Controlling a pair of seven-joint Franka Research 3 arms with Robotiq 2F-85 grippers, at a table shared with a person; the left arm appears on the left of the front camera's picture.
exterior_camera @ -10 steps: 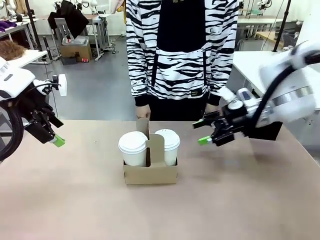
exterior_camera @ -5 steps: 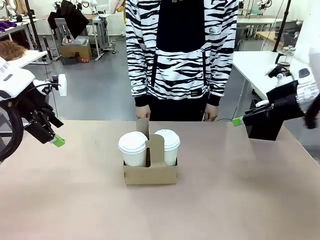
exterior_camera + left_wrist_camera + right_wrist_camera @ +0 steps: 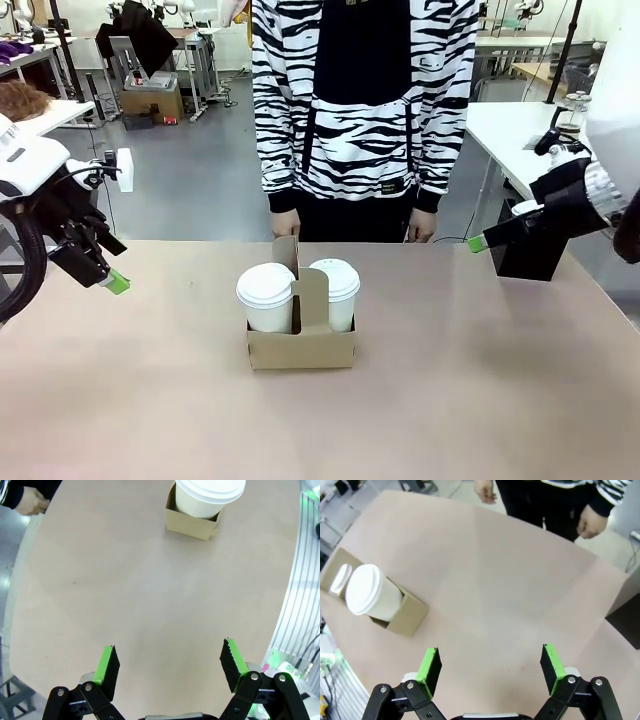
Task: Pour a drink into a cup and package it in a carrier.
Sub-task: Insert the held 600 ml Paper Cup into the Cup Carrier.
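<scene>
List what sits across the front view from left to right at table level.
Left hand → lidded cup → carrier's centre handle panel → second lidded cup → right hand → black box.

Two lidded cups in the carrier

My brown cardboard carrier sits mid-table, its handle panel upright. Two white paper cups stand upright in its slots, each capped with a white lid: one left, one right.

Carrier cut off at top edge of left wrist view.
</scene>
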